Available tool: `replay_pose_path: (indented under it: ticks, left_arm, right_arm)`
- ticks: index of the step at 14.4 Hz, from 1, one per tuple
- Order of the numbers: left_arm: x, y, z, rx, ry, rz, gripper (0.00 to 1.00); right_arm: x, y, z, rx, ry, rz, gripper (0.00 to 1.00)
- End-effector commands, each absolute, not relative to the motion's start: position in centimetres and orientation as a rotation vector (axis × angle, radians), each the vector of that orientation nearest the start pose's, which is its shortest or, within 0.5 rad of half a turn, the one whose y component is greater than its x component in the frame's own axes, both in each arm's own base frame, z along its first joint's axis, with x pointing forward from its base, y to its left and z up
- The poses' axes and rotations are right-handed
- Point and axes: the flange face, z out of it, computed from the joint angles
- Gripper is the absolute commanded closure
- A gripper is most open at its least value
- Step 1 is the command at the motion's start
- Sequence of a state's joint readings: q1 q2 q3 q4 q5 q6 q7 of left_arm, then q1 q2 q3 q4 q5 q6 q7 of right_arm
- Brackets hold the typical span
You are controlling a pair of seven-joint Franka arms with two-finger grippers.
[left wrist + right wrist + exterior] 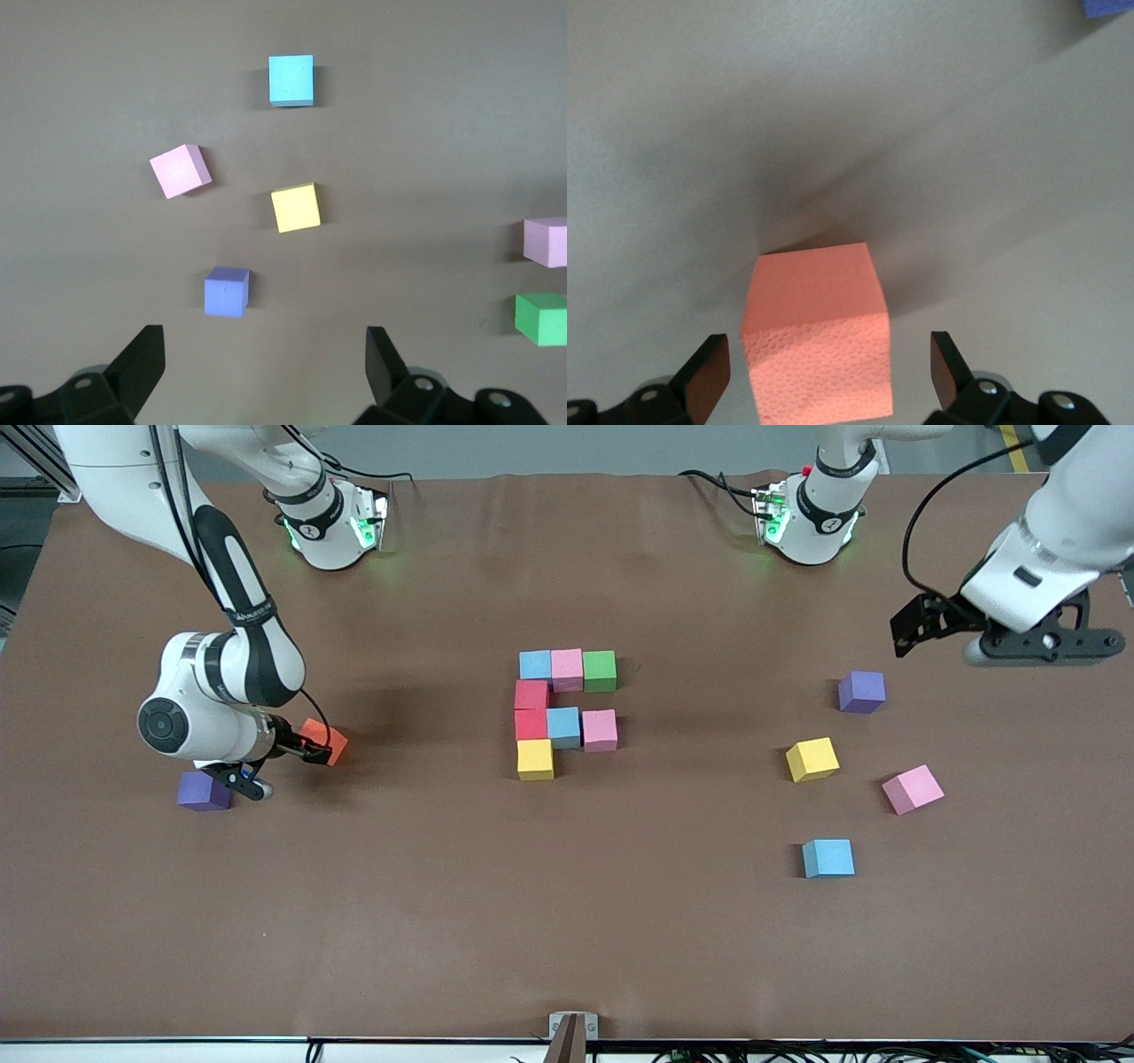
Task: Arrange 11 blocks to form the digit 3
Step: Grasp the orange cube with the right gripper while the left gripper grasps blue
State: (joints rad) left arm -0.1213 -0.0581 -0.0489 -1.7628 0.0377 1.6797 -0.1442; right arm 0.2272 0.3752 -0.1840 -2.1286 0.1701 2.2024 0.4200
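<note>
My right gripper [310, 753] is down at the table, open, with its fingers [709, 372] on either side of the orange block [819, 341] [324, 741] and apart from it. In the middle of the table stands a partial figure: a row of light blue [535, 664], pink [567, 669] and green [600, 670] blocks, two red blocks [532, 708] below, a light blue [563, 726] and a pink [600, 729] beside them, then a yellow [535, 759]. My left gripper [1045, 644] [266, 354] is moving, open, through the air over the left arm's end of the table.
Loose yellow [812, 759], pink [912, 789] and light blue [828, 858] cubes and a purple cube [862, 692] lie toward the left arm's end. Another purple cube [204, 790] sits close beside the right gripper, nearer the front camera than the orange block.
</note>
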Motion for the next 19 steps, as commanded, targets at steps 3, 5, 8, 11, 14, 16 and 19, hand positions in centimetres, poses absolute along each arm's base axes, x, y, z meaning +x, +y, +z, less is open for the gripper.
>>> replay_pose_path:
  ticks: [3,5,8,11,14,16,19]
  left_arm:
    - [62.7,-6.5,46.5,-3.111,-0.015,0.054,0.0]
    - [66.6,-6.1,41.4,-3.124,-0.028,0.035,0.0]
    - [70.9,-7.4,35.9,-3.14,-0.015,-0.028,0.0]
    - [73.1,-9.2,31.8,-3.148,0.015,-0.126,0.0]
    - [73.8,-9.6,28.4,-3.145,0.033,-0.173,0.0]
    - [73.6,-9.6,27.2,-3.107,0.078,-0.153,0.0]
    - [73.4,-8.5,26.7,-3.04,0.14,-0.141,0.0]
  right_arm:
    - [53.2,3.0,21.7,-3.028,0.745,0.436,0.0]
    - [53.2,3.0,21.5,-3.029,0.741,0.44,0.0]
    - [52.8,3.3,21.1,-3.033,0.726,0.457,0.16]
    - [52.6,3.7,20.4,-3.038,0.707,0.474,0.32]
    - [52.6,3.9,20.2,-3.041,0.691,0.482,0.4]
    - [52.9,4.3,20.6,-3.04,0.677,0.472,0.46]
    - [55.7,5.1,23.5,-3.045,0.591,0.391,0.49]
